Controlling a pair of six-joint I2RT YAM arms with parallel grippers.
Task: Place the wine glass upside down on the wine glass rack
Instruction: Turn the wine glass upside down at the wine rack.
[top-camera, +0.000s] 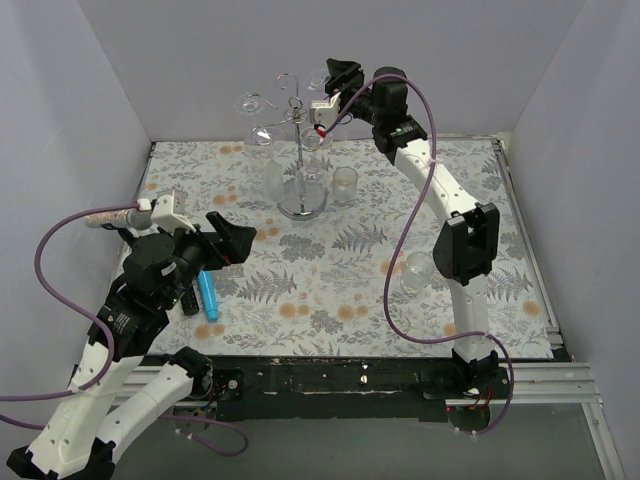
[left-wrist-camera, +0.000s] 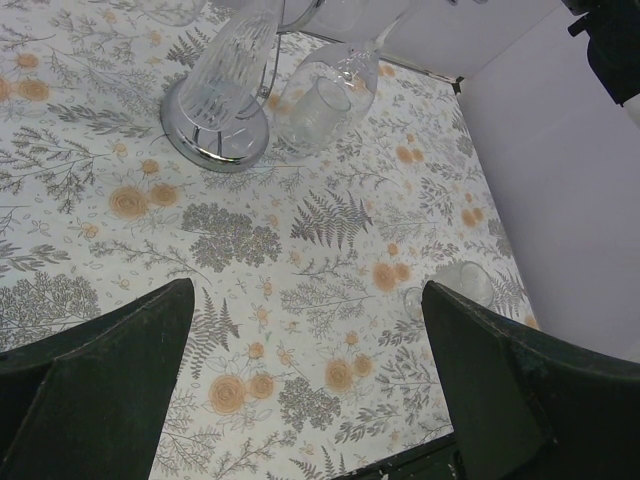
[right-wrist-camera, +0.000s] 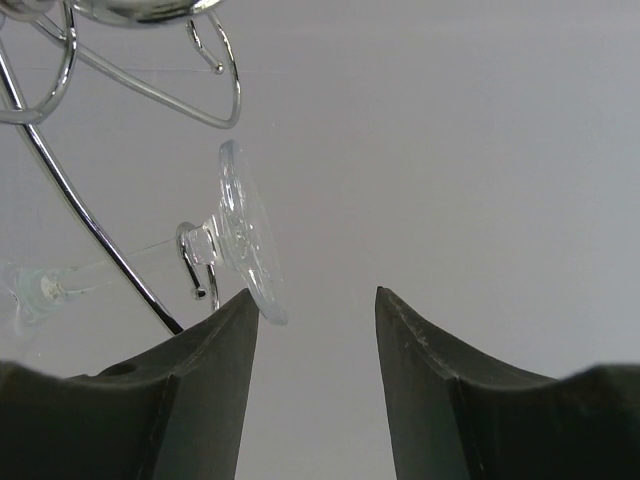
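The wine glass rack (top-camera: 297, 150) is a silver wire stand at the back middle of the table, with its round base (left-wrist-camera: 215, 135) also in the left wrist view. A wine glass (right-wrist-camera: 243, 240) hangs by its foot from a curled arm (right-wrist-camera: 150, 100) of the rack, its stem running left. My right gripper (right-wrist-camera: 315, 295) is up beside that foot and open, and the foot's rim lies against the tip of its left finger (right-wrist-camera: 215, 380). Nothing sits between the jaws. My left gripper (left-wrist-camera: 308, 288) hovers high over the left of the table, wide open.
Another glass (top-camera: 262, 135) hangs on the rack's left side. A small tumbler (top-camera: 345, 183) stands right of the rack base, and a further glass (top-camera: 418, 270) rests near the right arm. A blue cylinder (top-camera: 208, 295) lies by the left arm. White walls enclose the table.
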